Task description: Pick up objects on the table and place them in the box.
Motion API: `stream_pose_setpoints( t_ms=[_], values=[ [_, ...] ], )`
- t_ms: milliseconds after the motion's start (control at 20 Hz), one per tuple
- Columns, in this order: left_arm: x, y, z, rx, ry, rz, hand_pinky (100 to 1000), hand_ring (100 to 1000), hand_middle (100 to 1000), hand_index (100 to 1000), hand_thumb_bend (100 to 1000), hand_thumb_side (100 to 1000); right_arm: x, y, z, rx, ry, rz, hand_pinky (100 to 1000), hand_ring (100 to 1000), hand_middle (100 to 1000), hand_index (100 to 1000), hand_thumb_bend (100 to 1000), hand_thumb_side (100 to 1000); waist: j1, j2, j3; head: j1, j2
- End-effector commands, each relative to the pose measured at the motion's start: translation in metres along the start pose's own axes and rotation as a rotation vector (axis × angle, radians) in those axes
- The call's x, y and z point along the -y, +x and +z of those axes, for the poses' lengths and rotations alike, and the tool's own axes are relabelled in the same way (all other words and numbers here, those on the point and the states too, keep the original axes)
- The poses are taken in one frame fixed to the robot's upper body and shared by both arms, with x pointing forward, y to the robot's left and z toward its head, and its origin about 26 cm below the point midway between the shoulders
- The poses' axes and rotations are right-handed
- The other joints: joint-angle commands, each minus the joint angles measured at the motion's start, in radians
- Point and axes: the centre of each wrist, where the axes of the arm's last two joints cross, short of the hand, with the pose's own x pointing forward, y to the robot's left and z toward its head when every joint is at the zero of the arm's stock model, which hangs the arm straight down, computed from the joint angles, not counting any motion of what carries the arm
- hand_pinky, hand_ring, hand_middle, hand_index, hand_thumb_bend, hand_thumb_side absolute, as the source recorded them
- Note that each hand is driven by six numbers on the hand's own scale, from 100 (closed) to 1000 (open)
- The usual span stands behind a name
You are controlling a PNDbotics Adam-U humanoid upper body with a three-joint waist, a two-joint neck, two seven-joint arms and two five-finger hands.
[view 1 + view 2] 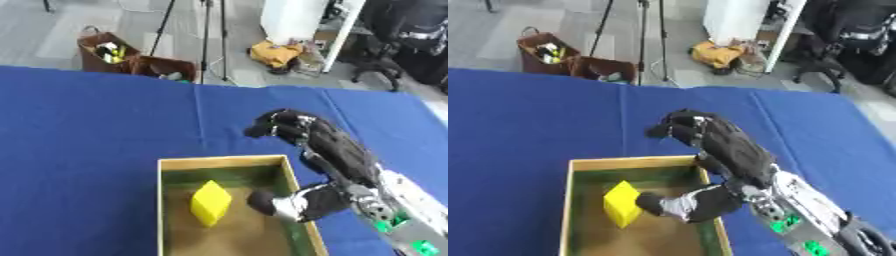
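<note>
Right hand (293, 127) hangs curled, apparently empty, above the box's right side; lowering could clip its rim near the yellow block (210, 203).

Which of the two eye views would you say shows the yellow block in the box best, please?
The left eye view: the yellow block stands clear of the right hand. In the right eye view the arm's dark, rounded thumb tip overlaps its edge from well above.

Both head views look obliquely forward across the table, sharing the box (223, 161) and the floor behind.
</note>
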Motion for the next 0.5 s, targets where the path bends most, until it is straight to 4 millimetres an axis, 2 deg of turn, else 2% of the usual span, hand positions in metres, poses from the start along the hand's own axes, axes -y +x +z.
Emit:
stream_pose_setpoints(
  t_ms=[50,150,300,350,500],
  values=[
    [-0.003,0.004,-0.005,0.028,-0.015,-0.017,524,576,577,822,114,1000,0.023,-0.010,0.001,0.011,-0.082,0.023,720,792,623,811,321,1000,0.008,-0.022,-0.008,0.009,-0.008],
    [-0.002,0.004,-0.005,0.029,-0.019,-0.017,524,576,576,822,114,1000,0.030,-0.016,0.005,0.006,-0.127,0.016,725,800,623,810,239,1000,0.011,-0.023,-0.016,0.014,-0.010],
    [-0.003,0.004,-0.005,0.030,-0.020,-0.018,524,575,576,822,114,1000,0.038,-0.022,0.010,-0.002,-0.185,-0.001,726,801,623,811,222,1000,0.013,-0.023,-0.023,0.019,-0.012],
    [-0.003,0.004,-0.005,0.033,-0.023,-0.021,525,576,577,822,115,1000,0.040,-0.024,0.013,-0.012,-0.201,-0.007,730,810,628,811,102,1000,0.016,-0.024,-0.030,0.026,-0.015],
    [-0.006,0.003,-0.006,0.042,-0.032,-0.030,525,576,577,822,115,1000,0.054,-0.034,0.023,-0.046,-0.260,0.001,732,813,633,806,100,1000,0.027,-0.027,-0.049,0.041,-0.022]
  ],
)
